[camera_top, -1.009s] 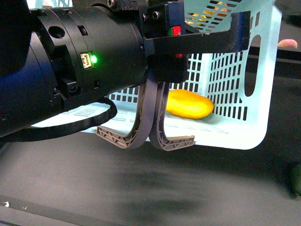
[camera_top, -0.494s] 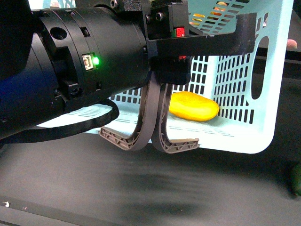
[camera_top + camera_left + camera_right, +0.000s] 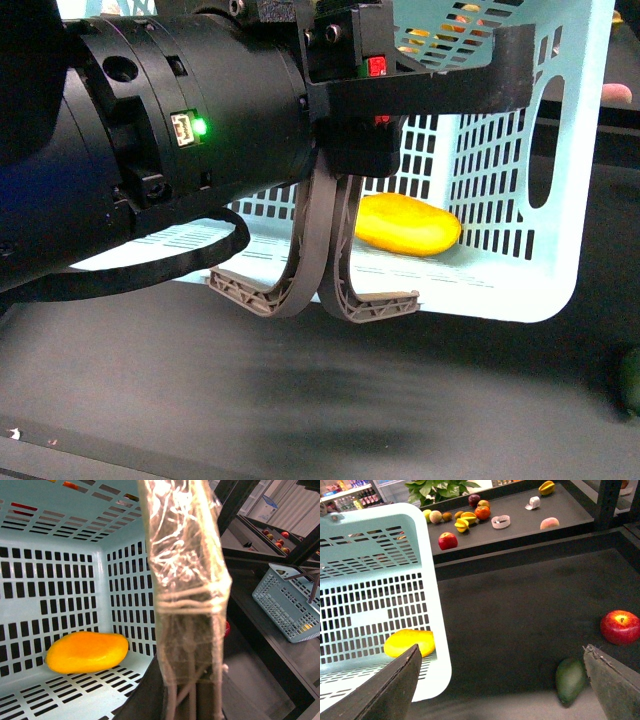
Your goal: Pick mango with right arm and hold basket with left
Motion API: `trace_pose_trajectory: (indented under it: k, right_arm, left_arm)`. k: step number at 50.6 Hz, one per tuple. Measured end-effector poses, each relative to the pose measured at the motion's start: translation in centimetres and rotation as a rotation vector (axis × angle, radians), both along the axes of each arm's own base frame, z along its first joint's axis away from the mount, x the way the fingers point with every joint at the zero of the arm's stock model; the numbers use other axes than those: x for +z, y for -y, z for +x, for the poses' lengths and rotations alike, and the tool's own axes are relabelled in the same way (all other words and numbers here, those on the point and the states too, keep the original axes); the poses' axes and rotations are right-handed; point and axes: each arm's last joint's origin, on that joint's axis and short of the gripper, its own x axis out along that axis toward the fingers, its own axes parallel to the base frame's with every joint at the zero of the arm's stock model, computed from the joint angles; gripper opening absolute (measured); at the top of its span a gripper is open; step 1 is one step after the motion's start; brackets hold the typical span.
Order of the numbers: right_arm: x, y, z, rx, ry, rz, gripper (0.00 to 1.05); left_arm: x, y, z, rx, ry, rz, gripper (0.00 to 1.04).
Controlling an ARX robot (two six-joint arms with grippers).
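Basket (image 3: 560, 200) swaying slightly rightward versus second ago, mango (image 3: 408, 224) riding along inside on lower wall. Your left tool (image 3: 430, 90) clamping handles (image 3: 330, 250); right tool (image 3: 502, 652) hanging spread, empty. You're nearly finishing.

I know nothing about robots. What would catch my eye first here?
A bulky black left arm with a green light fills the front view's left side. Beyond it a light-blue basket sits tipped, a yellow mango lying inside. The right wrist view shows a red apple and a dark green fruit on the dark table.
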Motion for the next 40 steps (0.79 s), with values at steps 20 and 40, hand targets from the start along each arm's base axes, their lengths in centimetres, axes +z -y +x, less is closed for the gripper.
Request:
trace_pose_trajectory:
  k: [20,40]
  right_arm:
    - [-0.2,1.4,-0.8,0.179,0.25,-0.232,0.23]
    - [-0.2,1.4,-0.8,0.179,0.249,-0.242,0.02]
  left_arm:
    - [0.0,0.0,0.0,-0.002,-0.001,-0.001,0.08]
    - [0.0,0.0,0.0,-0.002,0.0,0.0,0.08]
